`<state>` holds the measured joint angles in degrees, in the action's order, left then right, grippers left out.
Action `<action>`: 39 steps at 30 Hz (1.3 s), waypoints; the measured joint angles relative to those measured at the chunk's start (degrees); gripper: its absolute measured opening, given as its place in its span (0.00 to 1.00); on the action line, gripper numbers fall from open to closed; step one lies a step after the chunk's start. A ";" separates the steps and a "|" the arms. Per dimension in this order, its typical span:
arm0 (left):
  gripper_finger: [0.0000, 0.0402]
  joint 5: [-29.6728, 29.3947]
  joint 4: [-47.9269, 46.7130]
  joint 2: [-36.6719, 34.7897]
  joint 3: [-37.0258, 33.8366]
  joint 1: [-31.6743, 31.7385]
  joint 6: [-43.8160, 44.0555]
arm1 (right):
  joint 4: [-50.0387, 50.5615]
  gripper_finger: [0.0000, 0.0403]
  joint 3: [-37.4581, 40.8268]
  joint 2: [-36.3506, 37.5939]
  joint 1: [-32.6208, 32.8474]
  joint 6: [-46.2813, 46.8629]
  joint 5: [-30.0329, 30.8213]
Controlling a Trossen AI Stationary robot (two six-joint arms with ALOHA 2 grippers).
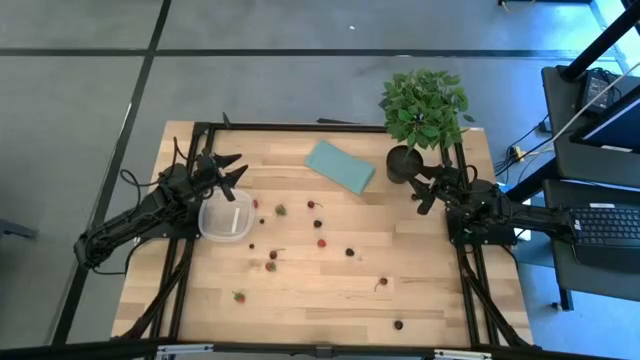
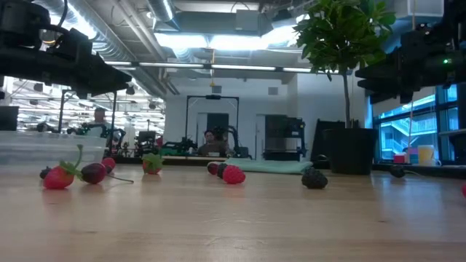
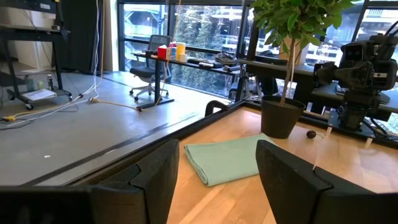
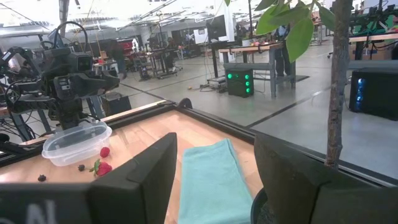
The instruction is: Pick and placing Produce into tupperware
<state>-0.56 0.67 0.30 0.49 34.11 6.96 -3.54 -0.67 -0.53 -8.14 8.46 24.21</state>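
Several tiny red and dark berries (image 1: 320, 242) lie scattered on the wooden table; they also show in the low view (image 2: 231, 173). The clear tupperware (image 1: 226, 216) rests on its base at the table's left; it also shows in the right wrist view (image 4: 76, 142). My left gripper (image 1: 233, 172) is open and empty, above the table just beyond the tupperware's far side. My right gripper (image 1: 422, 188) is open and empty at the table's right, beside the plant pot (image 1: 404, 163).
A flat teal pad (image 1: 340, 165) lies at the far middle; it also shows in the left wrist view (image 3: 227, 158). A potted leafy plant (image 1: 425, 105) stands at the far right corner. A black frame runs round the table's edges.
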 joint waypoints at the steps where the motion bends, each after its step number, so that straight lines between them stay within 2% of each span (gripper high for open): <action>1: 0.52 -0.01 0.00 0.00 0.02 0.00 -0.02 | -0.01 0.54 -0.01 0.01 0.02 -0.86 0.00; 8: 0.52 -0.02 0.00 0.00 0.00 0.00 0.00 | -0.01 0.54 0.00 0.00 0.02 -10.45 0.04; 16: 0.52 -0.42 0.10 0.00 0.00 0.00 -0.02 | -0.01 0.54 0.00 0.01 0.02 -9.69 0.04; 22: 0.52 -2.45 0.36 0.00 0.01 0.00 0.39 | -0.03 0.54 0.00 0.01 0.02 -2.40 -0.02; 29: 0.52 7.37 -0.37 0.33 1.08 0.00 -2.52 | -0.05 0.54 0.00 0.01 0.02 -1.02 0.03; 31: 0.52 10.04 -0.98 1.58 2.49 -0.02 -2.96 | -0.19 0.54 0.00 -0.01 0.02 -1.02 0.13; 34: 0.52 10.66 -4.30 5.48 5.90 -0.02 -3.29 | -1.28 0.54 0.00 0.00 0.02 -1.06 0.15; 39: 0.52 10.82 -7.66 15.82 11.49 -0.59 -3.34 | -2.99 0.54 0.00 0.01 0.00 -1.28 0.32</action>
<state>10.27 -6.99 16.12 11.98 33.51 3.62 -6.53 -0.67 -0.52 -8.14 7.18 24.53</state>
